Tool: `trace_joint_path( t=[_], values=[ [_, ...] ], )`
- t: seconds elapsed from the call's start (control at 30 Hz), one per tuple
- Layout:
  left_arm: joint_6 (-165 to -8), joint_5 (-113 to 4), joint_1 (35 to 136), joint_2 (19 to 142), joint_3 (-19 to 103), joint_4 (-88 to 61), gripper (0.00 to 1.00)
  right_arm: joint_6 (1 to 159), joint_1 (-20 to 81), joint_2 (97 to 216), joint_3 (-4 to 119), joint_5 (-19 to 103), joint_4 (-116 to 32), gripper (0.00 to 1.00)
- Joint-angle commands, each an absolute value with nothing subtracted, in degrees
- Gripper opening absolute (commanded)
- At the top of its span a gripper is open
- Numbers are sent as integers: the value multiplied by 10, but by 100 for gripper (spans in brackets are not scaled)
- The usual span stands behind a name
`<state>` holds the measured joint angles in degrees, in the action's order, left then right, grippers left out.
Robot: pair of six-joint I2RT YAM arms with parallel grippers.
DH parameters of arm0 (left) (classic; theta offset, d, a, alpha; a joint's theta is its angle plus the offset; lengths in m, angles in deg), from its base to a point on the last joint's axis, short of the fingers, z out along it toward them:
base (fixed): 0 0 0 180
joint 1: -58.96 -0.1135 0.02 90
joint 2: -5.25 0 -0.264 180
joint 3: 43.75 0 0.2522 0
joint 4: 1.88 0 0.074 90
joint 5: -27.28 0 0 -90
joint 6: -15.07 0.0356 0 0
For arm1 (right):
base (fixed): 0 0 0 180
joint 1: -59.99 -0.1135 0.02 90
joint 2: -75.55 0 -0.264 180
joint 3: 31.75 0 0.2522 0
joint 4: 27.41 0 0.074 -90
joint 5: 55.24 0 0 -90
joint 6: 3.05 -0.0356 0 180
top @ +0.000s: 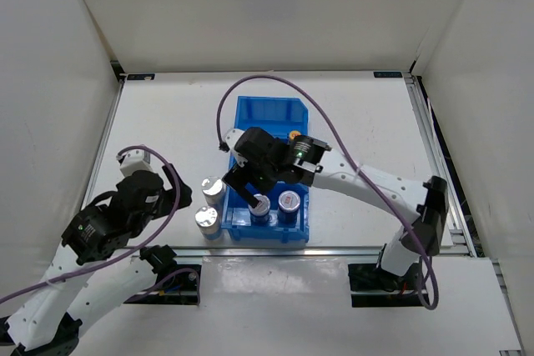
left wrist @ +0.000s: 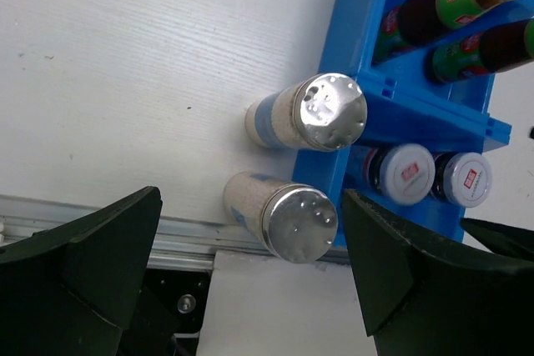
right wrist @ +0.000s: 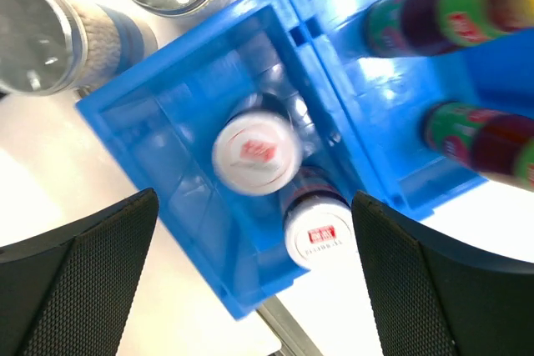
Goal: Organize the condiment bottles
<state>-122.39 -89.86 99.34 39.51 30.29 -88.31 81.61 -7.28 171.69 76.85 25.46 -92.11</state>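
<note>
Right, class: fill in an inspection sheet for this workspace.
Surface: white table.
Job's things: two plain shakers on the table left of the blue bin; two red-marked shakers in its near compartment; two slim bottles in the next.
Clutter: nothing seen.
Grippers: left gripper open, facing the plain shakers; right gripper open above the red-marked shakers.
Cables: purple cable arcs over the bin.
Surroundings: white walls.
</note>
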Motion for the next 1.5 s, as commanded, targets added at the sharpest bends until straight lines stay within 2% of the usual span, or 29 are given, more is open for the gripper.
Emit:
trace_joint_path(
  t=[0.0,0.23,0.57,0.83,0.97,1.03,1.17,1.2,1.33,1.37,1.4,1.43,1.47],
  values=[
    [-1208,-901,991,394,290,-849,99,826,-77,1678,772,232,-929,98],
    [-1187,-858,991,437,271,-769,99,805,-72,1632,713,245,-914,95],
    [-1045,-815,991,591,276,-690,99,812,-54,1590,731,218,-914,95],
    [-1093,-826,991,692,264,-667,99,812,-20,1554,724,205,-943,98],
    [-1099,-826,991,720,258,-649,94,818,4,1542,731,205,-960,98],
    [-1099,-821,986,738,258,-649,89,824,21,1536,731,205,-960,98],
    [-1105,-821,986,744,269,-649,63,830,49,1519,720,213,-973,99],
    [-1110,-821,986,739,269,-649,50,830,55,1519,720,213,-973,99],
    [-1123,-826,986,724,299,-666,32,835,92,1506,703,240,-973,99],
    [-1123,-832,981,719,313,-672,26,840,98,1506,703,240,-973,99],
    [-1114,-832,981,719,331,-678,15,841,98,1506,703,246,-973,99],
    [-1114,-843,981,719,352,-686,11,841,98,1501,703,240,-973,99],
    [-1109,-867,981,725,406,-706,11,841,98,1501,703,240,-973,99]
  ],
)
